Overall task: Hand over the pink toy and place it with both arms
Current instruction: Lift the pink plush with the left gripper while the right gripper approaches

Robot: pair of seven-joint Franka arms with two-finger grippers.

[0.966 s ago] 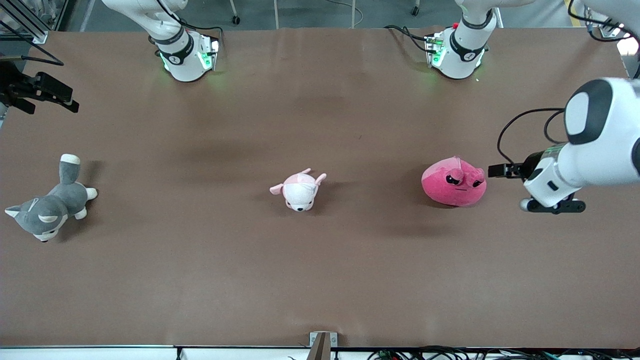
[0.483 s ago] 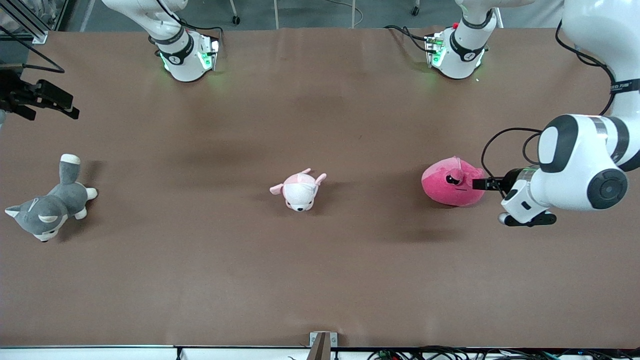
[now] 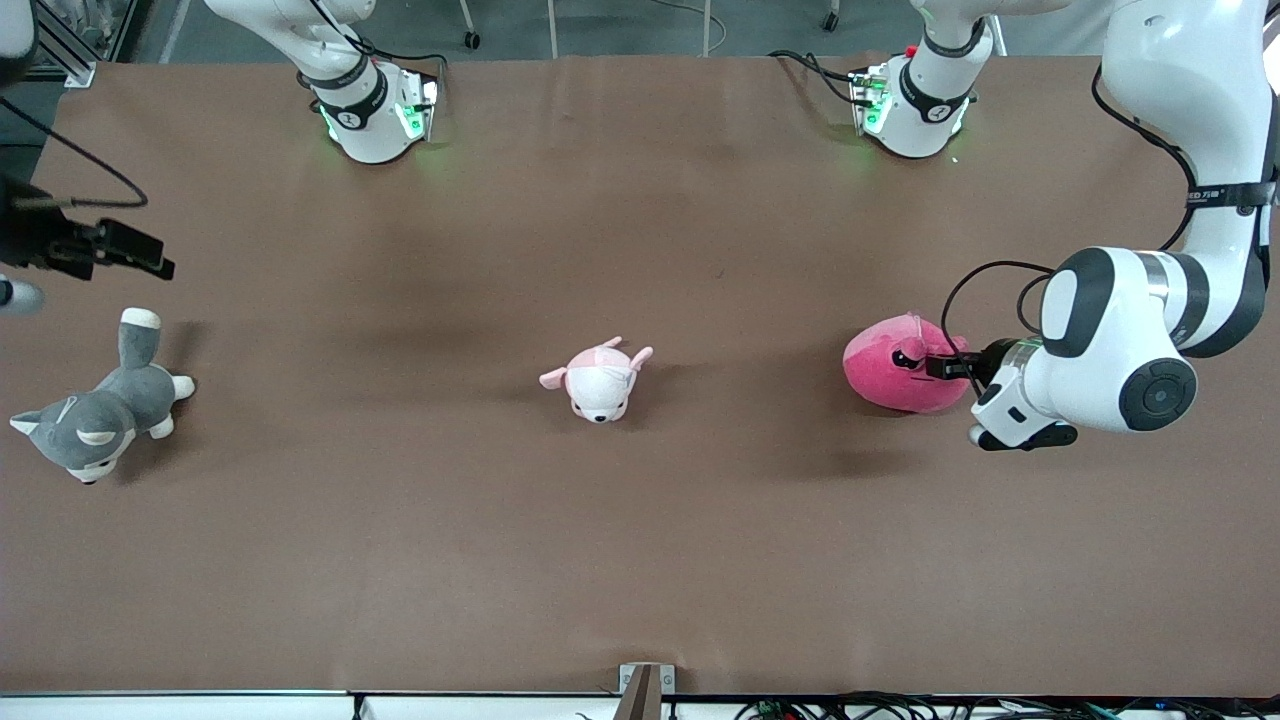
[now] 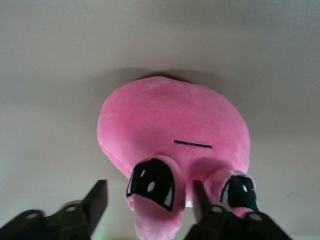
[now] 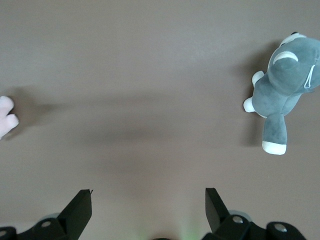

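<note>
Left claw (image 4: 150, 200) straddles the pink toy's (image 3: 895, 375) eye, arm reaching sideways; right claw (image 5: 148, 205) spread.

Robotics lab bench, not a home or shop. Two white arms are standing bolted at one edge of a wide table (image 3: 640, 560) that is wearing a plain brown covering; green status lights are glowing on both arm bases (image 3: 372, 115). Loose black cables (image 3: 820, 70) are trailing beside the left arm's base, and more cabling (image 3: 900, 708) is bunching along the table edge nearest the front camera. A metal bracket (image 3: 645, 690) is sitting at that same edge. An aluminium frame rail (image 3: 60, 50) is showing past the table corner above the right gripper (image 3: 140, 258). Chair casters (image 3: 470, 40) are resting on a grey floor.
</note>
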